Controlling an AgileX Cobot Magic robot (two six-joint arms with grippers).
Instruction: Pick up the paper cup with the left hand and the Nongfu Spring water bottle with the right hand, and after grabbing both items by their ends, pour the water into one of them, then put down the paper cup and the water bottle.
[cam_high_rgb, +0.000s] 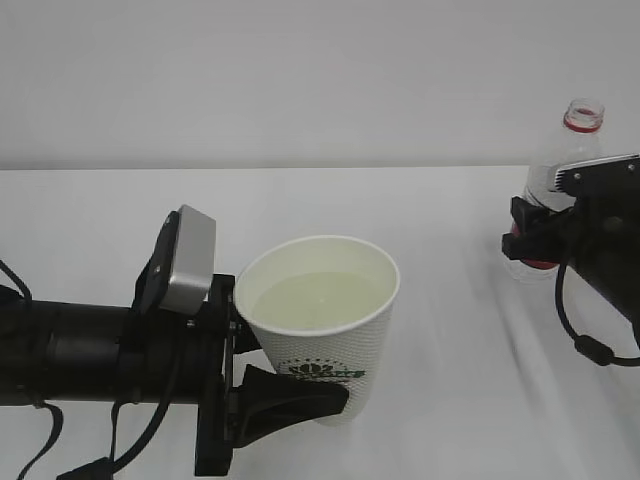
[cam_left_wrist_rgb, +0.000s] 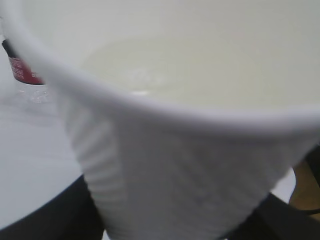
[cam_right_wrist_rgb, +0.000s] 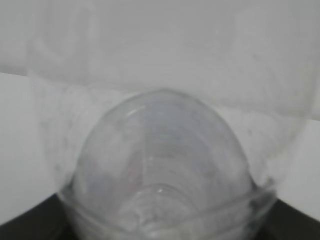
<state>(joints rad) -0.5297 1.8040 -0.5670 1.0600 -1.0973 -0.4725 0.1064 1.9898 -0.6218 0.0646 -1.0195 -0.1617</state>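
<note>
White table (cam_high_rgb: 440, 210) covered with faintly creased cloth, spreading back to a pale wall (cam_high_rgb: 300, 70). Held above it at near centre: paper cup (cam_high_rgb: 325, 325), upright, holding water (cam_high_rgb: 318, 302). Far right: Nongfu Spring water bottle (cam_high_rgb: 578, 135), upright; contact of its base with the surface not discernible.

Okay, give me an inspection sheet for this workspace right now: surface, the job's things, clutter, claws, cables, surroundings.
Surface: white table, bare where visible.
Job's things: paper cup upright, holding water; Nongfu Spring water bottle upright at right, uncapped.
Clutter: nothing seen.
Claws: left claw grips the cup's lower part; right claw clamps the bottle's lower body.
Cables: black cables hang from both arms.
Surroundings: plain pale wall behind.
</note>
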